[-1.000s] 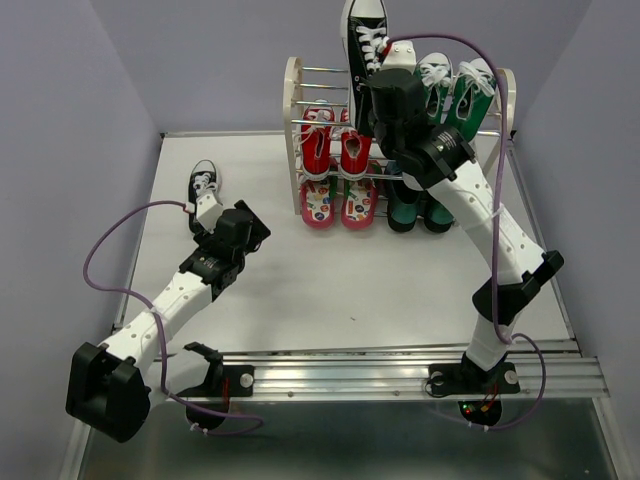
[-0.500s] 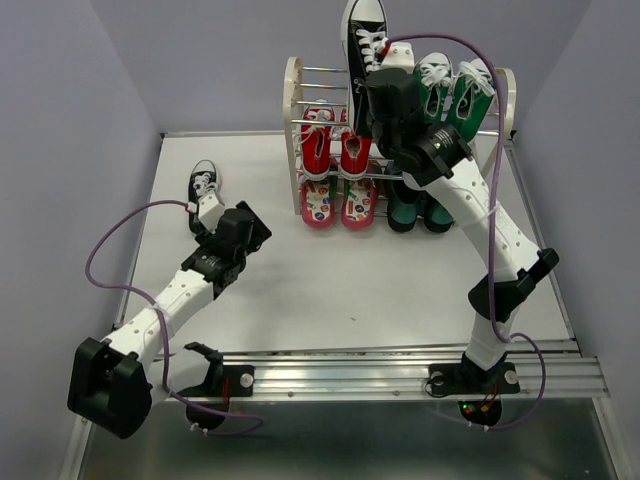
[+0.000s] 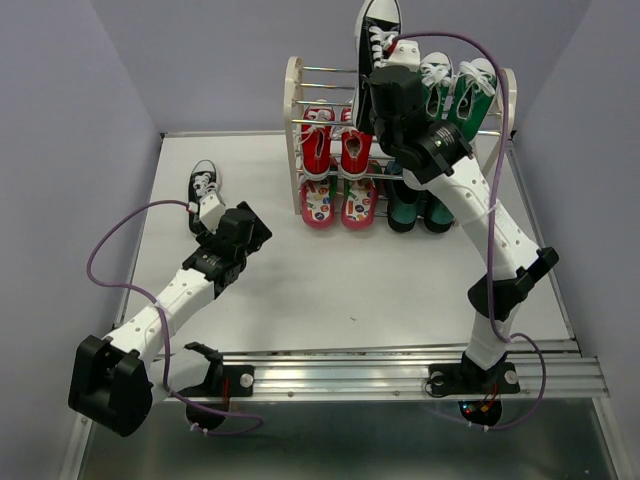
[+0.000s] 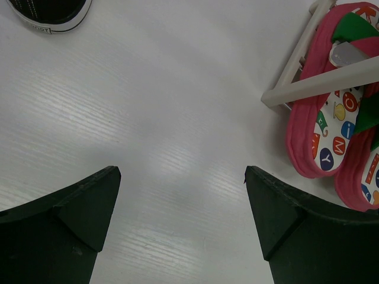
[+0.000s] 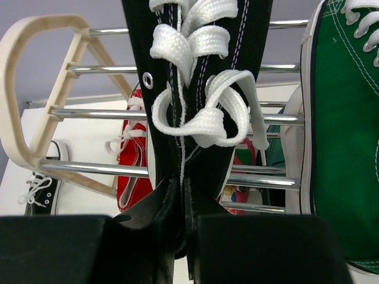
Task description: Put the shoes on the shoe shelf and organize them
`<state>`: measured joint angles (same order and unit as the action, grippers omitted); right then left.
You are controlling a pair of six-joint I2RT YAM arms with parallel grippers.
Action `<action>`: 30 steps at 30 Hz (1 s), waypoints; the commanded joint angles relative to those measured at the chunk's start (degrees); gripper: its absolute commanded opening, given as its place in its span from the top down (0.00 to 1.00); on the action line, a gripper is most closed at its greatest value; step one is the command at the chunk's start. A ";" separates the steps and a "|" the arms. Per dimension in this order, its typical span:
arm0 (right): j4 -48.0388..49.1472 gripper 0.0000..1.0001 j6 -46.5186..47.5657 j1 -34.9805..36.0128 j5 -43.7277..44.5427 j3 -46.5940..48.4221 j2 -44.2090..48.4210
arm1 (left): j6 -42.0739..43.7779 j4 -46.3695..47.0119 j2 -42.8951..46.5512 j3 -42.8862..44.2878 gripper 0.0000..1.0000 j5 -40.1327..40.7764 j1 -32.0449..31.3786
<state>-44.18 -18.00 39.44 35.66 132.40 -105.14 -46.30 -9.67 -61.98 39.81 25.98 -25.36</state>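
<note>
A: What is the right pincer [image 5: 180, 231] doing?

B: It is clamped narrow on the collar of one black-and-white sneaker [image 5: 195, 71]. The shoe stands steeply, toe up and far, over the top rods of the shoe shelf [image 3: 292, 110], on the left half. I cannot tell whether its sole touches the rods.

A: And the matching shoe?

B: The second black-and-white sneaker [image 3: 204, 182] lies on the counter [image 3: 330, 280], far left, well apart from the shelf. The left pincer [image 4: 180, 174] hovers just near it with its jaws wide and nothing between them; the wrist view shows only bare counter in the gap and the shoe's heel at the far left corner.

A: What sits on the shelf?

B: The red sneakers [image 3: 336, 150] are side by side on a middle tier, left half. The flip-flops [image 3: 340, 205] are at the bottom below them, printed footbeds facing up. On the right half, the green-and-white sneakers [image 3: 455, 85] lean on the top tier, just beside the held shoe, and the dark green boots [image 3: 415, 208] stand at the bottom.

A: Where is the shelf itself?

B: At the far edge of the counter, against the back wall.
</note>
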 commanded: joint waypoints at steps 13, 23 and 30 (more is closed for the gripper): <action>5.34 0.63 0.59 -4.11 -1.47 2.69 -3.22 | 0.60 -0.35 0.01 0.44 0.01 1.71 0.67; 5.25 0.35 2.09 -4.11 -2.70 1.37 -3.75 | 0.51 -0.79 0.01 1.06 0.01 1.97 0.93; 9.20 0.27 7.00 -4.11 -6.04 1.02 -2.70 | 0.51 -2.01 -0.25 3.60 0.01 3.29 1.46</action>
<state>-36.10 -15.53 34.94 32.88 133.51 -107.66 -46.33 -10.59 -62.24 39.99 26.81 -24.58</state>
